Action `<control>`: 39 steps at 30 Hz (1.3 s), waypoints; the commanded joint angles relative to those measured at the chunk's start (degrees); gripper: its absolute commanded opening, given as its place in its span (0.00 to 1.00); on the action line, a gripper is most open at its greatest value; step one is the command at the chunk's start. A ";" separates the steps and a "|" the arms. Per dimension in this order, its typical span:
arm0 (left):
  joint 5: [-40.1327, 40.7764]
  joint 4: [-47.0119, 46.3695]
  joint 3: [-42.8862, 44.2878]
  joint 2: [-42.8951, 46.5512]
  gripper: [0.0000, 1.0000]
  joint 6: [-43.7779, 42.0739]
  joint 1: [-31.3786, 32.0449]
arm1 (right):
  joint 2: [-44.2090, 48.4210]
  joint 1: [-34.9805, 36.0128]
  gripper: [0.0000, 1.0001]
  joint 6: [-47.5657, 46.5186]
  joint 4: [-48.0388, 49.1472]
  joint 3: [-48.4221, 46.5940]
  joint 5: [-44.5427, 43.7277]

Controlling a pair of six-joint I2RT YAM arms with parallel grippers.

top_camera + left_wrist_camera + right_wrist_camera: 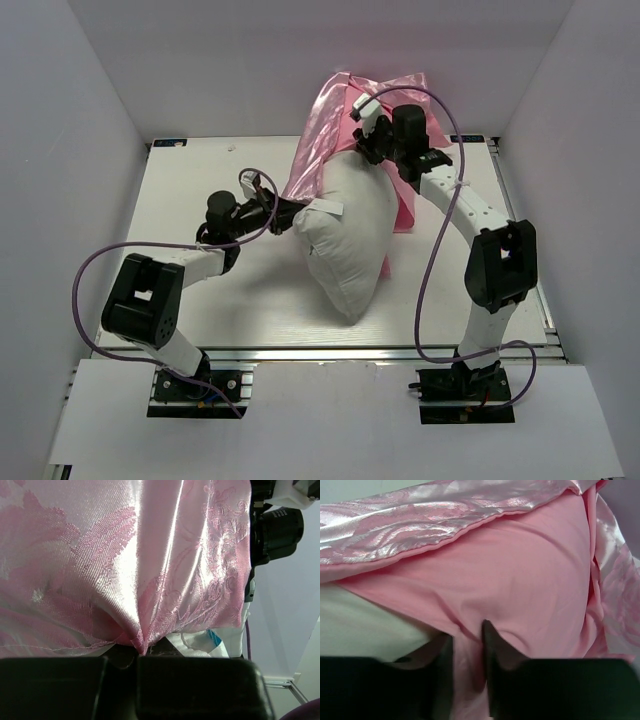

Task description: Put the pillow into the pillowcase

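Observation:
The white pillow (345, 235) lies tilted in the middle of the table, its far end under the pink satin pillowcase (330, 120). The pillowcase is lifted at the back, draped over the pillow's top. My left gripper (297, 214) is shut on the pillowcase's edge at the pillow's left corner; the left wrist view shows the rose-patterned satin (125, 560) bunched at its jaws (141, 650) and a bit of pillow with its tag (210, 642). My right gripper (372, 140) is closing on the matte pink fabric (520, 570), a fold pinched between its fingers (466, 645). White pillow (360, 625) shows at left.
The white tabletop (200, 180) is enclosed by white walls on the left, back and right. A metal rail (320, 352) runs along the near edge. Purple cables (430, 270) loop from both arms.

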State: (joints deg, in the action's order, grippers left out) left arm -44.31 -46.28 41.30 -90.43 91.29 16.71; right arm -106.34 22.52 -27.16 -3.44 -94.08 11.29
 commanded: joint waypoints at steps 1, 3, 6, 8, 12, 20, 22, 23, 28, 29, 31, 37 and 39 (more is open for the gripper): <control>-0.60 -0.22 3.26 0.70 0.00 -1.89 -0.62 | 1.39 -0.20 0.24 -1.94 2.21 -1.46 -0.93; -0.51 1.88 4.14 1.22 0.01 -2.95 -1.15 | 3.68 -0.20 0.06 -1.32 2.65 0.56 3.37; 0.89 13.63 8.17 3.94 0.20 -13.64 -3.17 | 9.47 0.15 0.00 0.96 2.30 3.81 10.14; 4.40 29.79 14.84 7.10 0.36 -21.89 -5.45 | 13.17 0.68 0.00 4.64 2.47 5.22 11.91; 17.04 55.99 28.20 12.29 0.61 -44.99 -7.66 | 14.24 0.86 0.00 10.80 2.74 5.32 9.20; 27.53 77.30 31.50 25.20 0.76 -60.87 -7.48 | 5.54 0.86 0.00 14.94 -0.16 -3.38 3.92; 28.05 79.24 27.63 29.69 0.76 -62.89 -7.31 | 4.74 0.86 0.00 15.55 -0.42 -4.17 4.00; 28.93 79.42 23.52 30.92 0.77 -63.42 -7.31 | 4.57 0.86 0.00 15.73 -0.42 -4.18 4.18; 34.28 75.82 13.82 36.20 0.82 -65.88 -7.31 | 6.06 0.86 0.00 16.26 -1.13 -2.61 4.71; 35.25 75.20 12.85 36.03 0.82 -66.32 -7.31 | 6.50 0.86 0.00 16.17 -1.04 -2.07 4.79; 38.07 73.45 11.61 35.06 0.82 -67.99 -7.31 | 7.90 0.86 0.00 15.91 -0.95 -1.02 4.71; 37.56 67.30 12.67 31.82 0.96 -72.47 -7.31 | 10.19 0.86 0.00 15.99 -1.48 2.15 4.97; 34.92 62.49 11.53 30.41 0.98 -73.88 -7.31 | 10.11 0.86 0.00 16.43 -2.18 1.98 5.32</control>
State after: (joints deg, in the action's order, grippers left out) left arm -7.73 23.94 52.23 -58.92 21.28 9.32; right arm -99.66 23.64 -11.94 -6.55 -91.98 16.19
